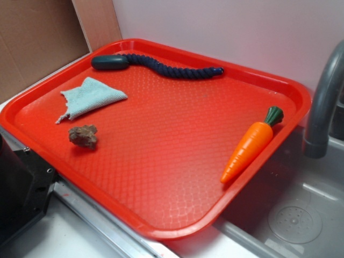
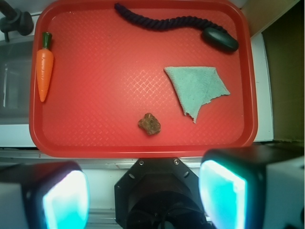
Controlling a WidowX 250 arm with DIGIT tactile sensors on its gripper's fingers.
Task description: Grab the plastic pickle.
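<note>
2 glowing cyan pads [image 2: 223, 194] of the end effector [image 2: 143, 198] are seen at the bottom of the wrist view, set wide apart with nothing between them, so the end effector is open. It is held above the near rim of a red tray [image 2: 95, 143], clear of everything on it.

Closest ahead of the end effector, a small brown lumpy rock-like piece [image 2: 149, 123] lies on the tray floor. Just beyond it and to the right, a pale green cloth [image 2: 198, 88] is spread flat in a rough triangle, with a ragged corner pointing back toward the end effector.

The plastic pickle [image 2: 219, 38] is found at the far right of the tray as seen from the end effector, well apart from it, lying on its side close to the far rim. One end of it meets a twisted navy-blue rope [image 2: 159, 21], which runs leftward along the far rim in a shallow wave. Whether the 2 actually touch cannot be told for sure.

At the far left, an orange carrot [image 2: 43, 67] with a green top lies along the tray's left wall, green end pointing away. Past that wall, a grey faucet [image 1: 322, 102] and a sink [image 1: 301, 215] with a round drain are visible in the exterior view.
</note>
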